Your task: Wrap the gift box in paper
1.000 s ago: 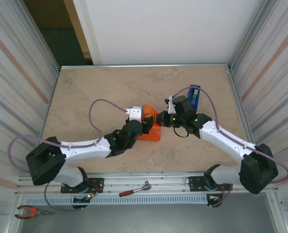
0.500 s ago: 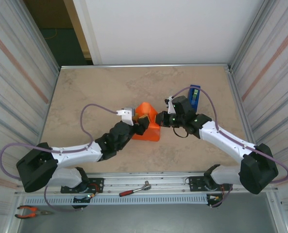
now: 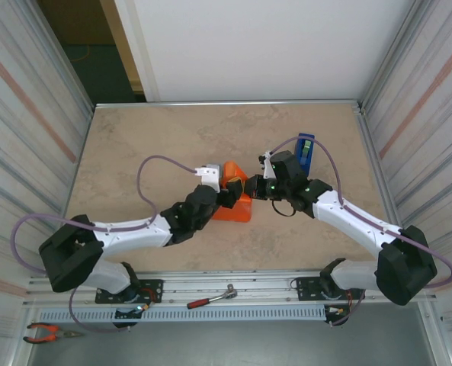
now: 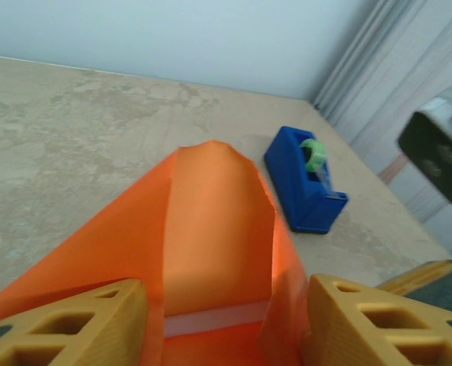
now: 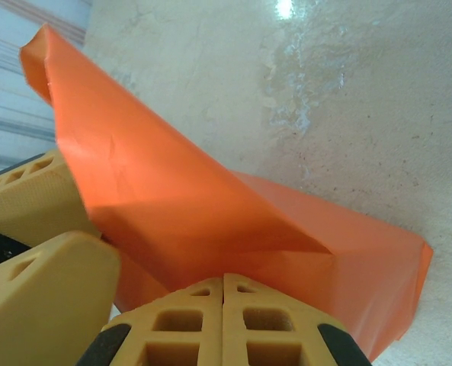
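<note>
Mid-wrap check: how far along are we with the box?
Done: the paper is folded over the gift box, with a pale tape strip across one seam. In hand: the left gripper is closing around the paper's raised end; the shut right gripper is against the paper. Remaining: one end flap stands up loose and likely needs folding and taping; the tape dispenser sits behind.

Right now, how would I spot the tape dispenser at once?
On the beige table, look to the right half, just beyond the right arm's wrist. The tape dispenser stands there: solid blue with a green roll, unlike the orange paper nearby.
</note>
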Controlling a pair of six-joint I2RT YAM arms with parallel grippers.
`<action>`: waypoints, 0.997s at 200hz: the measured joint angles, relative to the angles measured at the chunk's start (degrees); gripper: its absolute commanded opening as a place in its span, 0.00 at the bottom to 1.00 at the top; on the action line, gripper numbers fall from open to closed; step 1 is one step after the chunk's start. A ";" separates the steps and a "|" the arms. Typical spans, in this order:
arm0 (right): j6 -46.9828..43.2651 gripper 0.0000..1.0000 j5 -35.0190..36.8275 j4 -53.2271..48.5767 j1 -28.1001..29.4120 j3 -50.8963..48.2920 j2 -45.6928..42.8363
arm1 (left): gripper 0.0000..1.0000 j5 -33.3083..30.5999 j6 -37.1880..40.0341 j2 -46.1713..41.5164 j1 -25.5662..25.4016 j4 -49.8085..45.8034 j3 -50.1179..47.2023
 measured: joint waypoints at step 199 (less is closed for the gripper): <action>-0.02 0.00 -7.06 -6.12 -13.00 7.19 1.97 | 0.50 -18.93 4.22 6.10 -6.38 -11.47 6.62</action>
